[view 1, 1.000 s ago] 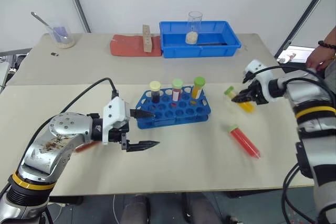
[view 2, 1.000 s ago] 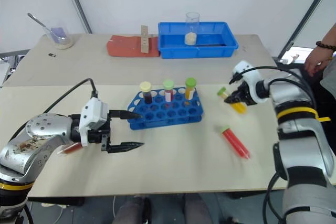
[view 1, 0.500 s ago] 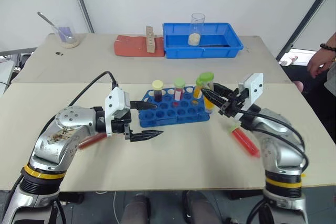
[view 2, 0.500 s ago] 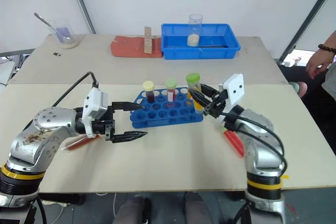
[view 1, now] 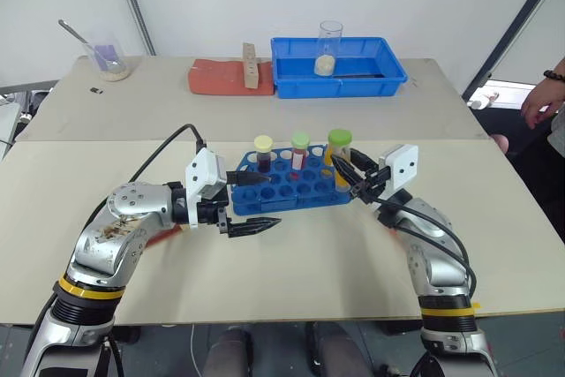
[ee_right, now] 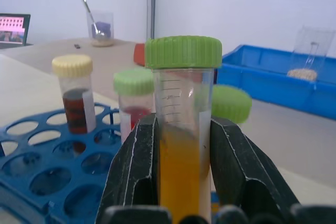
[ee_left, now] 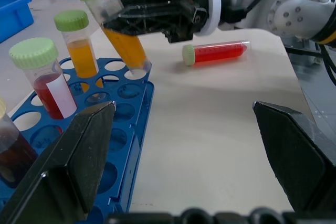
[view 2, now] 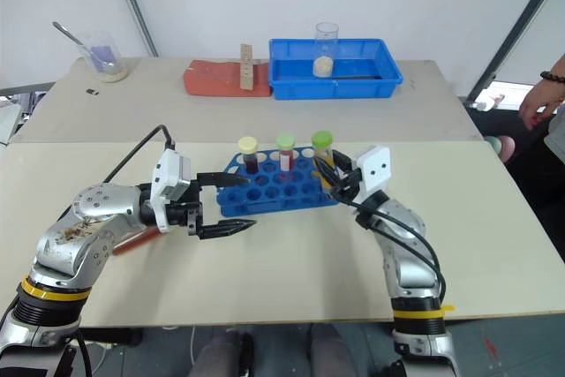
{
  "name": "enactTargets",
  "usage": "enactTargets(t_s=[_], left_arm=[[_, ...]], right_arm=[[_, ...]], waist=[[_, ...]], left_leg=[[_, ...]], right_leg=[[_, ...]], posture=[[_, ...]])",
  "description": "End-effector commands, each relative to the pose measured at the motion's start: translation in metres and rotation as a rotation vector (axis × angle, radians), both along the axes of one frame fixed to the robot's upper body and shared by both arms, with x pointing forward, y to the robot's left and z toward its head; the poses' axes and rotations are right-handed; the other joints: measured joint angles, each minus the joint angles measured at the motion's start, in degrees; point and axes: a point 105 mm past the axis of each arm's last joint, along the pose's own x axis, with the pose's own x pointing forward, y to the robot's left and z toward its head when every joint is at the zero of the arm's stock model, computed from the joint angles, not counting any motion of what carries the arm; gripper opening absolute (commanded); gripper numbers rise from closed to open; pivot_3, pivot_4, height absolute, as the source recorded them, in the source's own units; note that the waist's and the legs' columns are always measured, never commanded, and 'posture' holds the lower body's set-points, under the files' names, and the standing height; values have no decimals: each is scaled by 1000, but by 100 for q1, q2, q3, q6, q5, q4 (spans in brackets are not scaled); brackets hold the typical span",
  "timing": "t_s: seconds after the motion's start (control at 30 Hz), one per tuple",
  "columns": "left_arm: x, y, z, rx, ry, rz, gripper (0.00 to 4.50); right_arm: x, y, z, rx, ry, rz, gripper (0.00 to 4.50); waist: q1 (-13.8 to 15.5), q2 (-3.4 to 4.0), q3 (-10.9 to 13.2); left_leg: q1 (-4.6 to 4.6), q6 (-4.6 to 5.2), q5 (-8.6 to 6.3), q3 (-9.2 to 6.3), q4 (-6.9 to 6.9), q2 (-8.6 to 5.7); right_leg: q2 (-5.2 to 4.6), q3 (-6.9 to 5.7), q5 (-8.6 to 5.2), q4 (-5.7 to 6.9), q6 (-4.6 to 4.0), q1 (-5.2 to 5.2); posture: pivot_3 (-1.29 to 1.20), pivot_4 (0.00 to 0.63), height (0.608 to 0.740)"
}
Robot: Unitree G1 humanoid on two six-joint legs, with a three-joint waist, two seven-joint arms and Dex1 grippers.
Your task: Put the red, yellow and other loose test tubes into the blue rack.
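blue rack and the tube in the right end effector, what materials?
Blue rack: looks like moulded plastic, uniform blue, slightly glossy. Held tube: clear wall with printed graduations, probably plastic, could be glass; ribbed green screw cap, matte plastic by the look.

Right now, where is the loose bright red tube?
In the left wrist view the bright red tube lies flat on the table, beyond the blue rack and behind the right hand with its yellow tube.
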Motion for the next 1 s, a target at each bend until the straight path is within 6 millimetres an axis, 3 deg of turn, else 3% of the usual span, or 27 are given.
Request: enactTargets(t_s=[0.03,0.47,1.0], left_arm=[[-3,-4,8,-10,-32,-13,4500],[-1,-5,14,-15,-34,12,4500],[-1,-14,19,-43,-35,23,4500]], right_arm=[[-2,5,7,-12,-64,5,951],[1,7,-2,-16,-92,-27,945],[1,8,-14,119,-65,-139,942]], waist=[[-23,0,0],[-53,0,0],[-62,0,0]], left_leg=[[0,0,0,-1,0,0],[1,0,0,-3,-1,1],[4,0,0,-5,-1,2]], right_leg=[[0,-1,-1,0,1,0],[0,-1,-2,0,3,2],[1,0,-3,1,3,3]], posture=[[0,150,740],[0,150,740],[0,150,740]])
